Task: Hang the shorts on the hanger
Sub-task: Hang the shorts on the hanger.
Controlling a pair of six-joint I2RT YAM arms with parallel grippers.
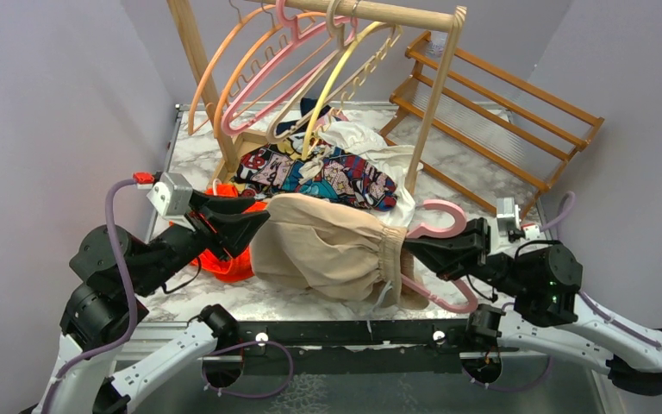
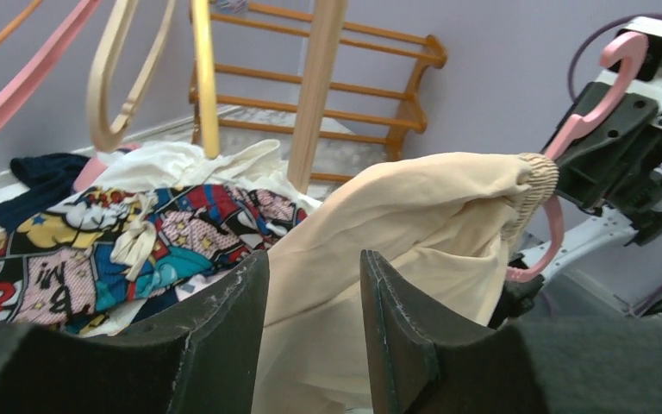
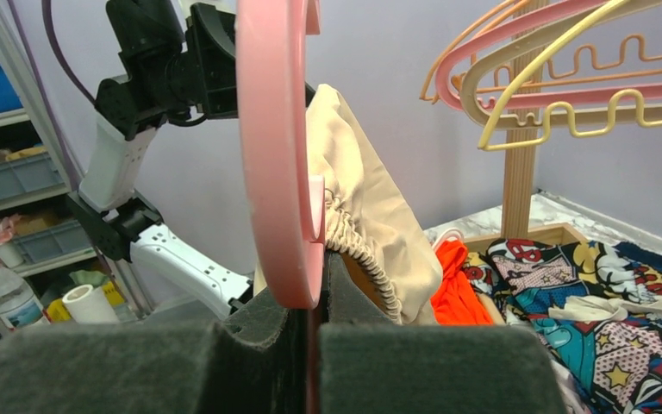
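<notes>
Gripping the pink hanger (image 3: 276, 172), our right pincer (image 3: 310, 302) is clamped tight; we see the beige shorts (image 1: 327, 241) bunched by the waistband on one hanger arm, our left pincer (image 2: 315, 259) part-open at their fabric.

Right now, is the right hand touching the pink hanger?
Touching. The right wrist view shows the right hand shut on the hanger, with its pink bar pinched from both sides and no gap showing.

Light: bright, even light is coming from overhead | Shadows: soft ones are falling under the shorts (image 1: 327, 246) on the table (image 1: 310, 306) | Focus: the nearest foreground is blurring in both wrist views | Top view: is rendering sharp throughout
</notes>
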